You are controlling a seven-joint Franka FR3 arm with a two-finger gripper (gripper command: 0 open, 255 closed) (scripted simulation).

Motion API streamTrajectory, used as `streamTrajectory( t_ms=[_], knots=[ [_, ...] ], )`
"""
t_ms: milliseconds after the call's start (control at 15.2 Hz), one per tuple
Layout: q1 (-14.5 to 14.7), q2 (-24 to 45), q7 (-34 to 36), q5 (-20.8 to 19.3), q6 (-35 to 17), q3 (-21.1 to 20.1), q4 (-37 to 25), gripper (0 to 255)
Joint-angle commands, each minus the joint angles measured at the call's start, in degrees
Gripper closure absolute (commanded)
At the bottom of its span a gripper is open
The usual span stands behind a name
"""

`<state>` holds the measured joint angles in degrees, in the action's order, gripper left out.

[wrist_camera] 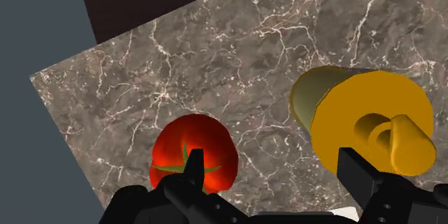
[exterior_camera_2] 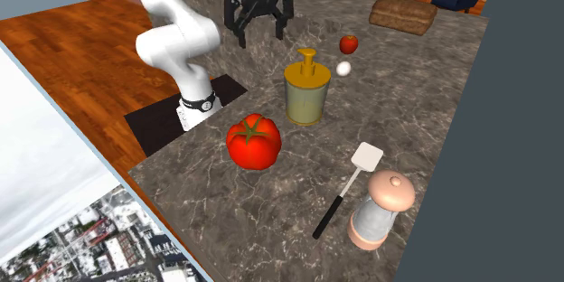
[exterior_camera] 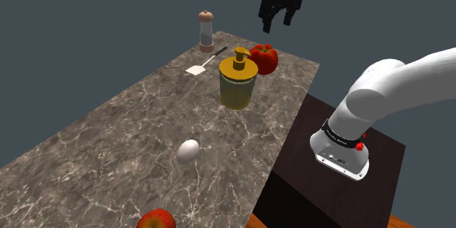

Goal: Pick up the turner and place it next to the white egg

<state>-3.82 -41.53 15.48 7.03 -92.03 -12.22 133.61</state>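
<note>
Over the tomato, partly hidden by a finger, the tool gapes wide and empty, turner lying apart.

a kitchen: marble counter bearing egg, tomato.

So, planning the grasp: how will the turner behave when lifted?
The turner looks stiff, so it probably won't flop. Its thin dark handle lies flat on the counter, so a pinch may slip. Gripped at the handle's end, the wide white blade would likely tip it downward.
</note>
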Motion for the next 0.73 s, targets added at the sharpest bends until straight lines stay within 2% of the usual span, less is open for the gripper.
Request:
streamTrajectory(
  t_ms=[0, 330, 660],
  knots=[
    [-1.36, 2.66, 5.81, 1.13, -3.30, -2.58, 0.14, 0],
    [-5.13, 11.40, 19.74, 2.15, -11.28, -8.95, -1.56, 0],
    [-9.35, 21.87, 34.23, 0.14, -18.35, -14.60, -5.38, 0]
  ],
)
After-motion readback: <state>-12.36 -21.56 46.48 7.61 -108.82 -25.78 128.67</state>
